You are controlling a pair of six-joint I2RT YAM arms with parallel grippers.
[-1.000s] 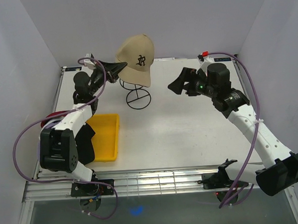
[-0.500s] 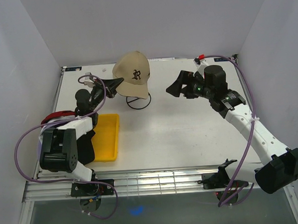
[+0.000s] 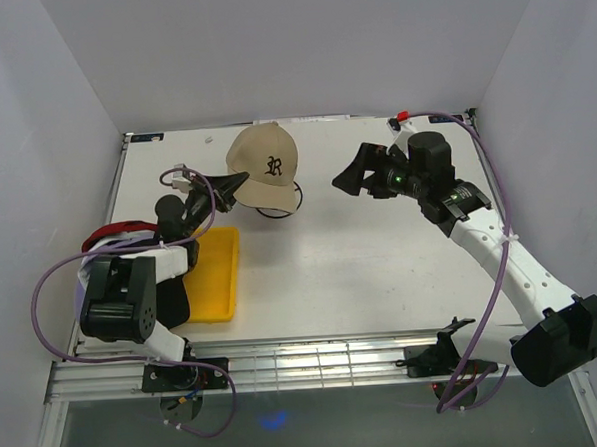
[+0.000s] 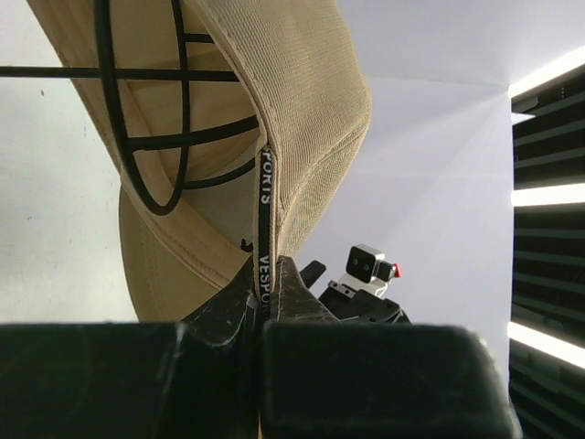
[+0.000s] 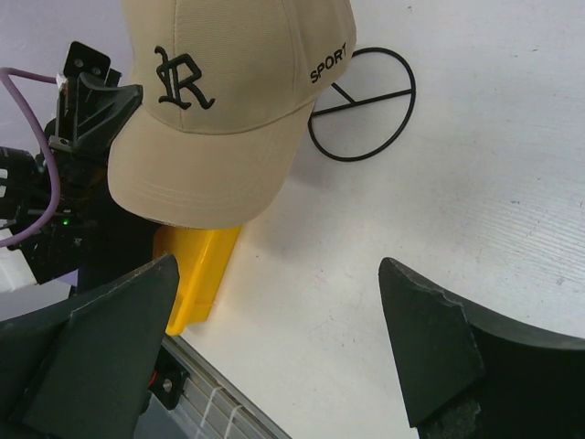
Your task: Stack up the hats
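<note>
The tan baseball cap, with a black letter R on its front and the word SPORT on its side, sits over the dome of the black wire stand at the far middle of the white desk. The stand's round base ring shows on the desk just past the cap's right edge. The left gripper reaches in from the left, and its jaws are closed tight on the cap's lower edge. The left wrist view shows them pinching the fabric and the black printed tape inside it, with the wire dome inside the crown above. The cap's brim points toward the near left, to the right of the far end of the yellow tray, which lies on the desk beside the left arm. The right gripper hangs above the desk to the right of the cap, apart from it and facing it, its jaws spread wide and holding nothing.
</note>
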